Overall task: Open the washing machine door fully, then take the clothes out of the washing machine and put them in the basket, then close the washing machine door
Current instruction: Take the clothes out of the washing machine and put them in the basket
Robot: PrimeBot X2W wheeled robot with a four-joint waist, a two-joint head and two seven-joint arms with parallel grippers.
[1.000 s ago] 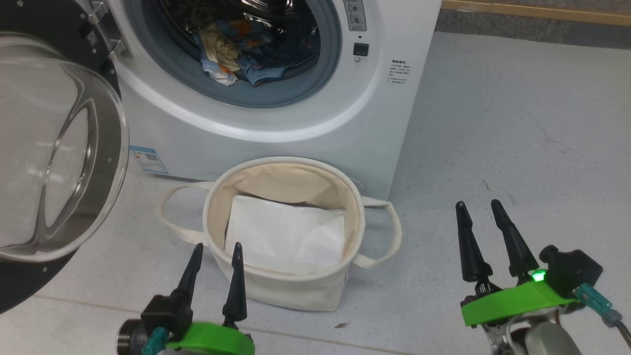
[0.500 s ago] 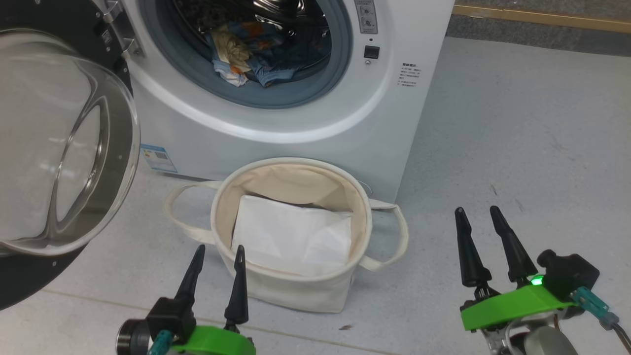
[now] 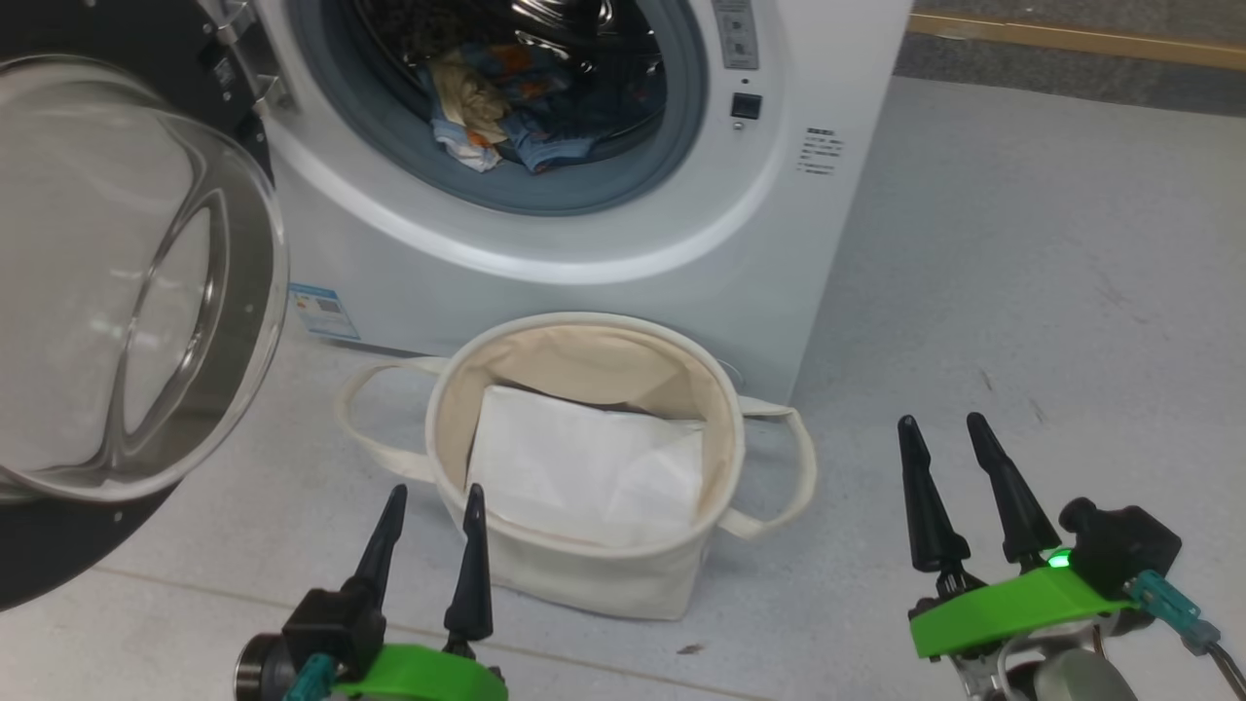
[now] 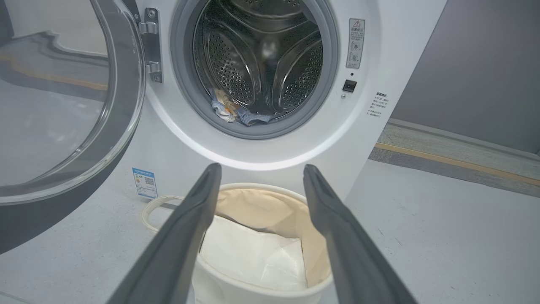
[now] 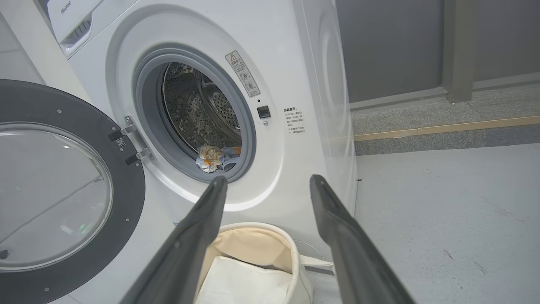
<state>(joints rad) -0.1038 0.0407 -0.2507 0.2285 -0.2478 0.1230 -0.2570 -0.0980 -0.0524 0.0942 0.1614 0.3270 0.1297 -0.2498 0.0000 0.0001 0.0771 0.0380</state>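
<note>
My whole body is moving, grippers along with the head camera: the washing machine and the basket sit slightly further right in the head view than a second ago, though neither has moved. My left gripper and right gripper hang low, fingers spread, holding nothing. The washing machine door stands swung wide on my left. The clothes lie at the drum's lower lip. The basket, just before the washer, holds a white sheet. The floor is pale speckled grey; a yellow strip runs below a dark grey wall.
</note>
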